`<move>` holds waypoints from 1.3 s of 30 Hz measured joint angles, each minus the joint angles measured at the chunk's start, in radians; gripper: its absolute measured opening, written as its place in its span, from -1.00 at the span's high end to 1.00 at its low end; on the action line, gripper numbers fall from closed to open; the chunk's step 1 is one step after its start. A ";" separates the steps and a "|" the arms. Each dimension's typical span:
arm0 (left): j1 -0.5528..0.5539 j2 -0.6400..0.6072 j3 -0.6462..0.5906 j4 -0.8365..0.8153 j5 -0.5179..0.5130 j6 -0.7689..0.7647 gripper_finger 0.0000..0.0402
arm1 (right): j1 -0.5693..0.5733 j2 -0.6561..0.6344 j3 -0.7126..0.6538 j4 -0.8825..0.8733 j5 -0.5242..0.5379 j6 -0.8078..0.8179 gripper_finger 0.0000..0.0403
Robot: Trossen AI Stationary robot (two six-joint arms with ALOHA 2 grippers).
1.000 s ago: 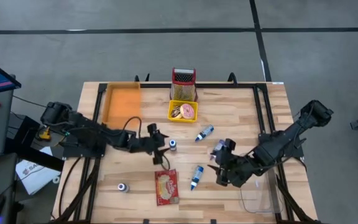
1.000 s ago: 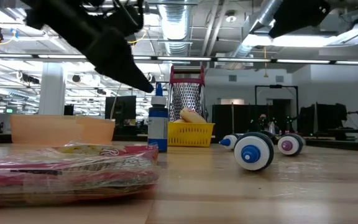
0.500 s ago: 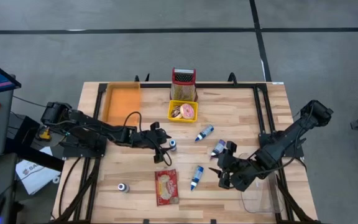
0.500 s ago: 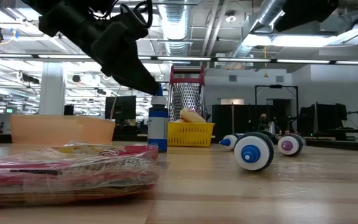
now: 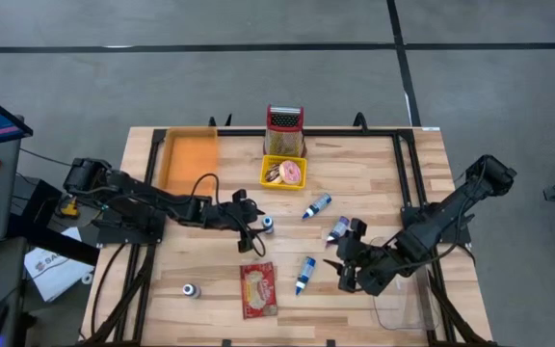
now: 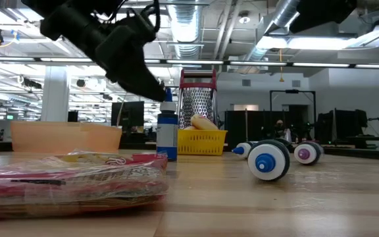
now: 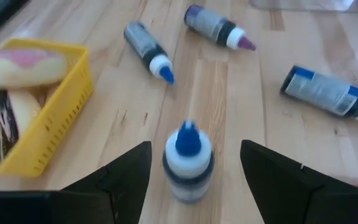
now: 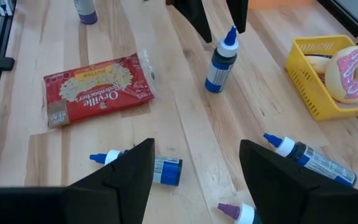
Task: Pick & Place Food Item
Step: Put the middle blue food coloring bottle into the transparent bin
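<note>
A red popcorn bag [image 5: 258, 289] [image 8: 98, 93] lies flat on the table near its front edge. Donuts [image 8: 352, 65] sit in a yellow basket [image 5: 284, 173]. A blue-capped bottle [image 7: 188, 160] [image 5: 268, 224] stands upright at mid-table. My left gripper [image 7: 194, 146] [image 5: 255, 229] is open, one finger on either side of this bottle and clear of it. My right gripper [image 8: 196, 146] [image 5: 340, 268] hangs open above the table, right of the bag, with nothing between its fingers.
Two blue bottles [image 5: 317, 205] [image 5: 304, 275] and a purple-capped one [image 5: 338, 229] lie on the table. A grater [image 5: 284, 130] stands behind the basket, an orange bin [image 5: 189, 159] at far left, a small bottle [image 5: 191, 290] at near left, and a clear container [image 5: 403, 304] at near right.
My left gripper has stayed at the upright bottle and has rolled slightly. It has stayed open. The bottle and the bag have kept their places.
</note>
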 joint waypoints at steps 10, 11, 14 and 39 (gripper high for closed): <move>-0.012 -0.008 -0.080 0.028 -0.027 -0.056 -0.22 | -0.037 0.007 0.000 0.076 0.026 -0.064 -0.13; -0.016 -0.013 -0.080 0.029 -0.033 -0.047 -0.22 | -0.056 0.011 -0.001 0.096 0.026 -0.089 -0.13; -0.023 -0.038 -0.079 0.020 -0.039 -0.028 -0.22 | -0.130 0.029 -0.011 0.171 -0.007 -0.173 -0.13; -0.191 -0.299 -0.080 -0.299 -0.248 -0.079 -0.22 | -0.592 0.402 0.089 0.526 -0.475 -0.566 -0.14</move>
